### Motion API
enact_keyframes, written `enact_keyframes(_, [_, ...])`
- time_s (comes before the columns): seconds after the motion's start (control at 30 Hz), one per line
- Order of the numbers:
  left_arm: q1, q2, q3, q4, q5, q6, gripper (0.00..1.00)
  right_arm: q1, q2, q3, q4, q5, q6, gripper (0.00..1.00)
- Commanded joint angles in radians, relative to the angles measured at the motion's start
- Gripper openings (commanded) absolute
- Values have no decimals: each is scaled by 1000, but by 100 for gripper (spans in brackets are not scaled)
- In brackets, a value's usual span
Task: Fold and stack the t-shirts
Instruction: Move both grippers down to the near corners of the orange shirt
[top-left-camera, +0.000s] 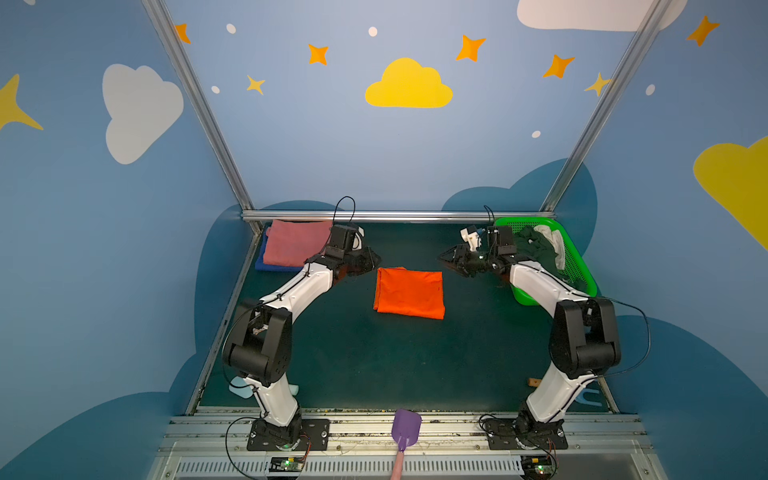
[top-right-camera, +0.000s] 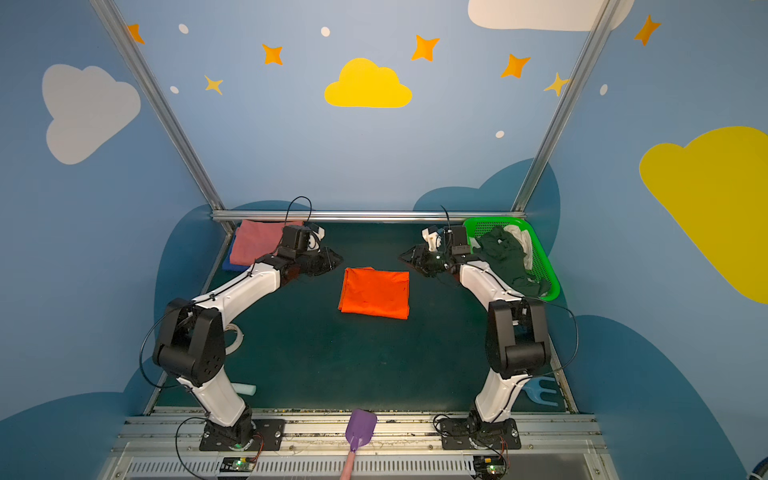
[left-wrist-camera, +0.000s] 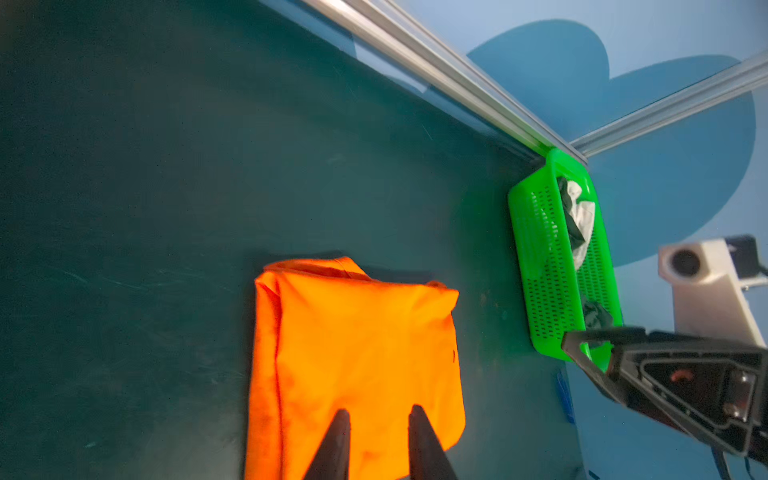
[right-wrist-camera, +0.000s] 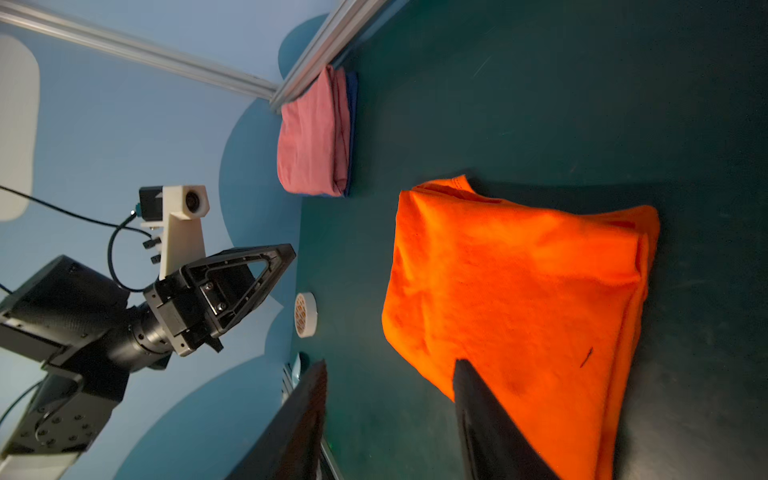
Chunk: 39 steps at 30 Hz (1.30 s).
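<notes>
Orange t-shirt (top-left-camera: 409, 293) folded, flat mid-bench, not yet stacked. Pink t-shirt (top-left-camera: 291, 247) lies on blue t-shirt (top-left-camera: 270, 268), far left corner (stack begun). Left hand (left-wrist-camera: 378, 411) slightly parted, right hand (right-wrist-camera: 390, 365) wider, both empty. More cloth in basket (top-left-camera: 525, 297), far right.

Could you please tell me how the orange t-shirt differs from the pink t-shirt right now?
The orange t-shirt lies near the middle of the table; the pink t-shirt sits in the far left corner. The orange t-shirt rests directly on the table, while the pink t-shirt lies on top of the blue t-shirt. Both are folded flat.
</notes>
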Motion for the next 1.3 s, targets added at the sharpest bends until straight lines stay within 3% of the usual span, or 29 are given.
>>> enact_keyframes(0.0, [3, -5, -17, -44, -92, -37, 30, 9, -51, -88, 175, 70, 130, 52])
enact_keyframes(0.1, [0, -35, -148, 62, -69, -75, 38, 22, -84, -153, 160, 99, 100, 53])
enact_keyframes(0.17, [0, -44, -195, 63, -91, -67, 53, 25, -98, -192, 130, 122, 64, 55])
enact_keyframes(0.43, [0, -21, -224, 32, -130, -27, 80, 26, -80, -248, 49, 214, -42, 73])
enact_keyframes(0.6, [0, 33, -208, 47, -94, -31, 85, 30, -7, -227, 20, 235, -71, 79])
enact_keyframes(0.9, [-1, 182, -150, 81, 4, -70, 86, 53, 114, -184, -34, 260, -93, 80])
enact_keyframes(1.27, [-25, 322, -65, 71, 89, -140, 75, 111, 217, -135, 27, 213, -37, 65])
